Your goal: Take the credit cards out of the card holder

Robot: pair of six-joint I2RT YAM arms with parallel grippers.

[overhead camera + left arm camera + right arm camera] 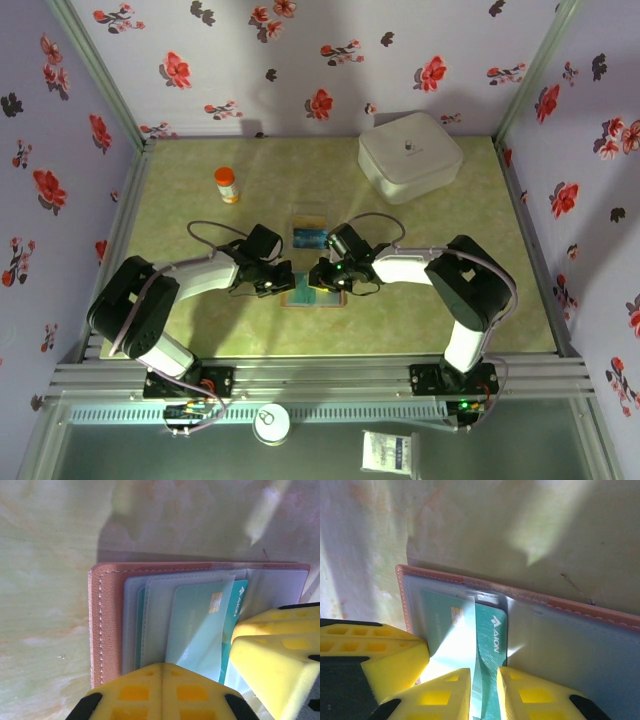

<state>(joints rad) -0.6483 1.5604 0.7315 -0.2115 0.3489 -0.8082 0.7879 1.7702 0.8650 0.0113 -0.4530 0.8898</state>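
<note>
Open brown leather-like card holder (560,607) flat on table, pinned by clenched left gripper (162,690). Teal credit card (492,650) lies between slightly parted right gripper (484,692) jaws (not grasped yet, contact unclear), long axis toward that wrist; right arm nearer.

Brown card holder (107,625), blue-grey inside; teal credit cards (200,625); yellow fingers (440,695)

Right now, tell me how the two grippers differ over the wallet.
The left gripper is shut, pressing on the open wallet; the right gripper stands slightly apart, a teal card between its fingers. The left comes from the wallet's left, the right from its right. Both have yellow fingers.
</note>
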